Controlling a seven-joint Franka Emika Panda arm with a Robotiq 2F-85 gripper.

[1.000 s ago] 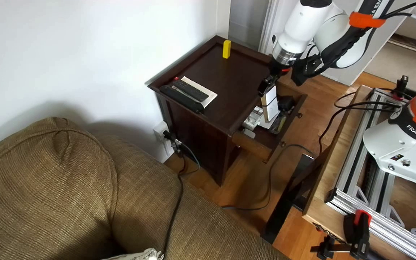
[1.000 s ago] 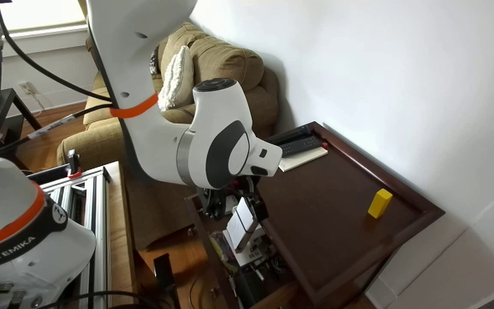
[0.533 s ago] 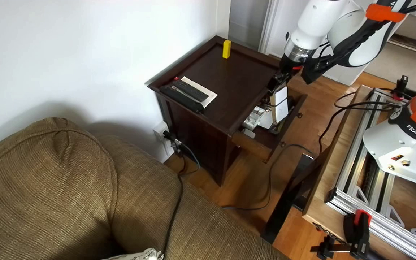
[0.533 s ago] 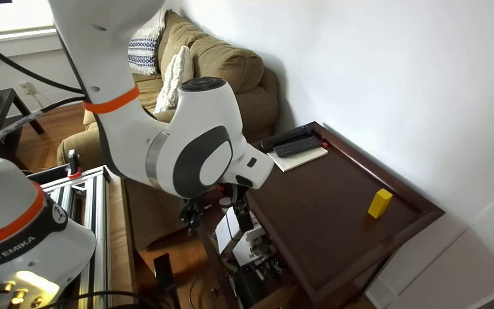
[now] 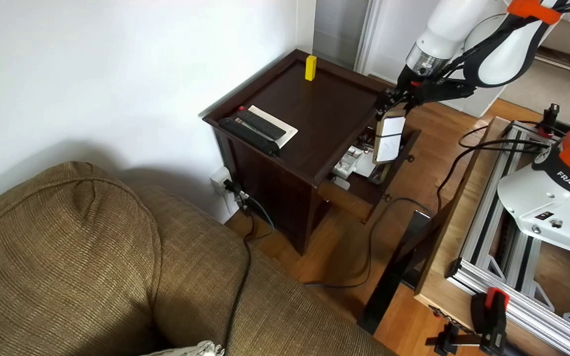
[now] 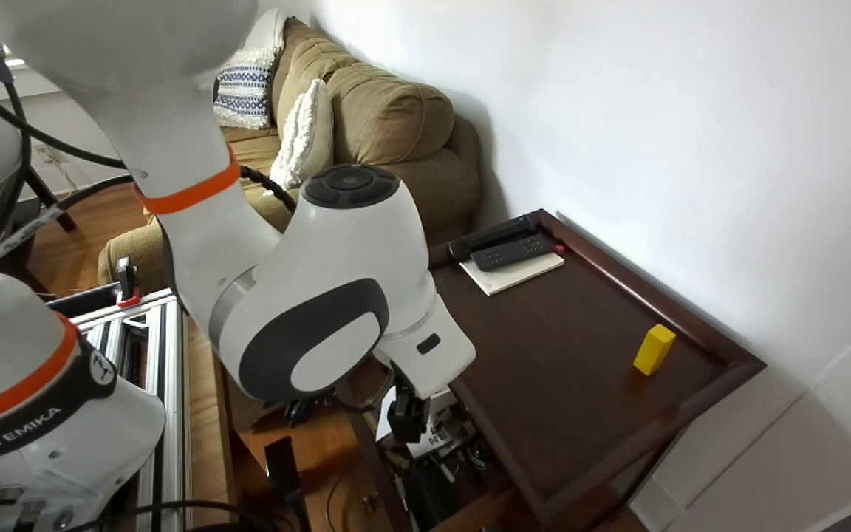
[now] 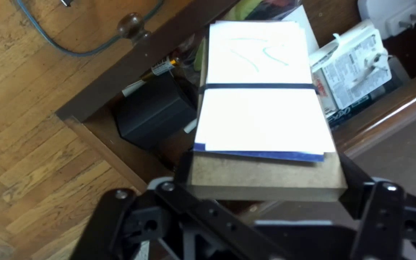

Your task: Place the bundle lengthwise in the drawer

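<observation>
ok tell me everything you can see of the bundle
The bundle is a flat, rectangular, tan block, perhaps wood or cardboard, with white sheets layered on one face; faint lines mark the top one, and a blue strip peeks out beneath. A thin dark band runs across the sheets. The gripper pinches it across its width at one end. In an exterior view it hangs steeply tilted over the open drawer; whether its lower end touches anything there is unclear.
</observation>
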